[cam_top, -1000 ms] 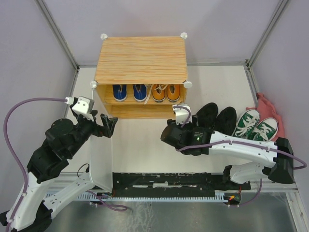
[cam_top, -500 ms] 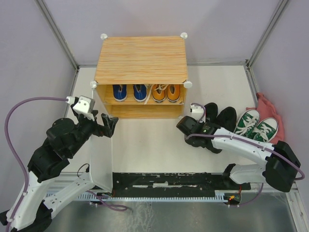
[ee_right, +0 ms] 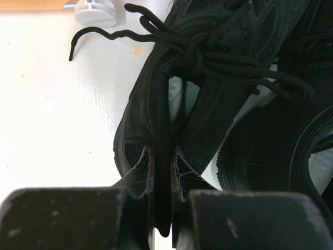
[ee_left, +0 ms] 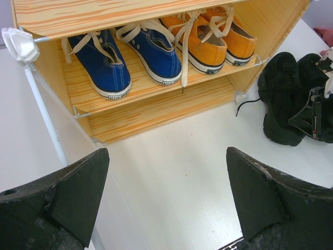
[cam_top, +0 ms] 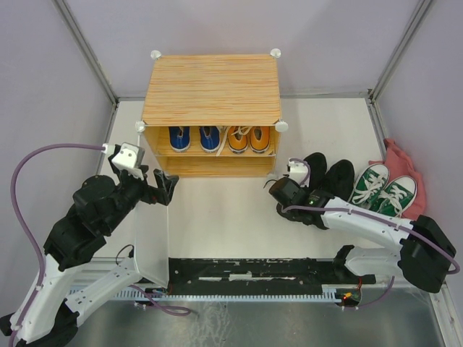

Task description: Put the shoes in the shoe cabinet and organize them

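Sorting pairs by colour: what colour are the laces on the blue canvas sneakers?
Off-white; the blue canvas sneakers show best in the left wrist view.

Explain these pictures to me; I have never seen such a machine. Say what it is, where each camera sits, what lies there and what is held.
Two robot arms are bolted at the near edge of a table, each ending in a two-finger gripper. One picture looks down from above; the other two come from a camera on each wrist. The shoe cabinet stands open, with blue sneakers and orange sneakers on its shelf. On the table beside it lie black sneakers and green sneakers. The right gripper pinches the edge of one of the black sneakers; the left gripper is open and empty.
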`<state>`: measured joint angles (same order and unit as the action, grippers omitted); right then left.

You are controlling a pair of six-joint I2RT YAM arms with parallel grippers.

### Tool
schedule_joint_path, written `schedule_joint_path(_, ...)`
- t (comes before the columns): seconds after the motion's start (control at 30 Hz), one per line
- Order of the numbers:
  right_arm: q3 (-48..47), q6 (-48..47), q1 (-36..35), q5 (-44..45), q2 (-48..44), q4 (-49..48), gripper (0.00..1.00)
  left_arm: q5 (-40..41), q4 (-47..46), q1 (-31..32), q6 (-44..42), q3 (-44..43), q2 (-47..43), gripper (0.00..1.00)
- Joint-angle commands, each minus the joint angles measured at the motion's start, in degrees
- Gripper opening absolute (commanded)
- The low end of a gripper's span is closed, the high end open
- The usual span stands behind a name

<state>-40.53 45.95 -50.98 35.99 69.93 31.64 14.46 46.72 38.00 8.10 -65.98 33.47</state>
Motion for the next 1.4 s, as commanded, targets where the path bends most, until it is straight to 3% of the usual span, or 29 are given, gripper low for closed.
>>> schedule_joint_path(0.0,0.96,4.10,-2.46,-0.76,-4.56,5.34,0.05,-0.75,-1.19,-0.12,2.33,-0.27,-0.34,0.99)
schedule_joint_path(0.33,-12.90,18.07,-23.46,3.68,-5.96,25.41,0.03,-1.31,-0.76,-0.12,2.62,-1.76,-0.47,0.99)
schedule_joint_path(0.47,-17.08,18.95,-31.85,3.20,-3.77,26.38,0.02,-1.02,-0.38,-0.07,2.57,-1.91,-0.94,0.99)
schedule_joint_path(0.63,-24.72,11.87,-38.13,2.48,3.61,20.30,0.02,-1.44,-0.15,-0.12,2.71,-2.54,-1.04,0.99)
schedule_joint_path(0.93,-32.98,-6.63,-36.28,8.69,14.85,1.41,0.02,-2.02,1.16,-0.07,2.78,-4.66,-0.80,0.99)
schedule_joint_path(1.1,-37.34,-12.95,-29.71,-0.22,21.37,-6.46,0.02,-2.65,1.05,-0.11,2.63,-5.05,-0.32,0.99)
schedule_joint_path(1.37,-46.00,-17.38,-24.67,-8.54,31.10,-10.85,0.02,-3.16,0.49,-0.18,2.19,-4.51,-0.05,0.99)
